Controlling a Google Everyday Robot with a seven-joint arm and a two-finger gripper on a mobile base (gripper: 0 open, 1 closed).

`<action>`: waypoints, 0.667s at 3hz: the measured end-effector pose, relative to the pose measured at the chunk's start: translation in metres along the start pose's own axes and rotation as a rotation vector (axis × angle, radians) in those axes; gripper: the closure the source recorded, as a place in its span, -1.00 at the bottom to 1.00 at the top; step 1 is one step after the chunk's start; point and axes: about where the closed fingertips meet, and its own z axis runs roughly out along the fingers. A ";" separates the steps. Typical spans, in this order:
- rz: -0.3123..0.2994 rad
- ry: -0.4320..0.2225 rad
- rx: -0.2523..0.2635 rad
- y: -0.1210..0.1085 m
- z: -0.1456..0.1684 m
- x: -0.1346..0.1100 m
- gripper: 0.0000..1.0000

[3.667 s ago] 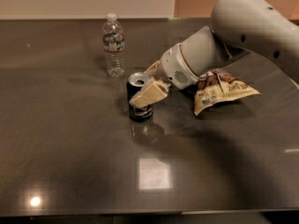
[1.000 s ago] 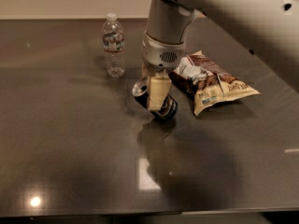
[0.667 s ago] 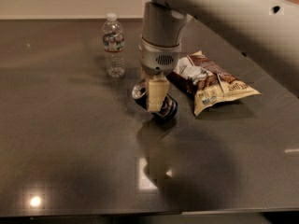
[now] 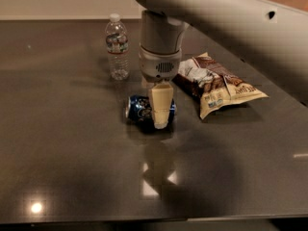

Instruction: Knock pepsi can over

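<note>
The pepsi can is dark blue with a whitish logo. It lies on its side on the dark table, its silver end pointing left. My gripper hangs straight down from the grey wrist and stops above the table right in front of the can's middle, covering part of it. The arm comes in from the upper right.
A clear water bottle with a white cap stands upright behind and left of the can. A brown-and-white chip bag lies to the right of the gripper. The table's front edge runs along the bottom.
The can has gone from leaning under the gripper to lying flat on its side. The gripper has stayed over it, and the bottle and bag have not moved.
</note>
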 end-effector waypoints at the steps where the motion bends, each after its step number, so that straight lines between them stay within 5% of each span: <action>1: 0.009 -0.013 -0.025 0.005 0.010 -0.001 -1.00; 2: 0.010 -0.013 -0.025 0.006 0.010 -0.001 -1.00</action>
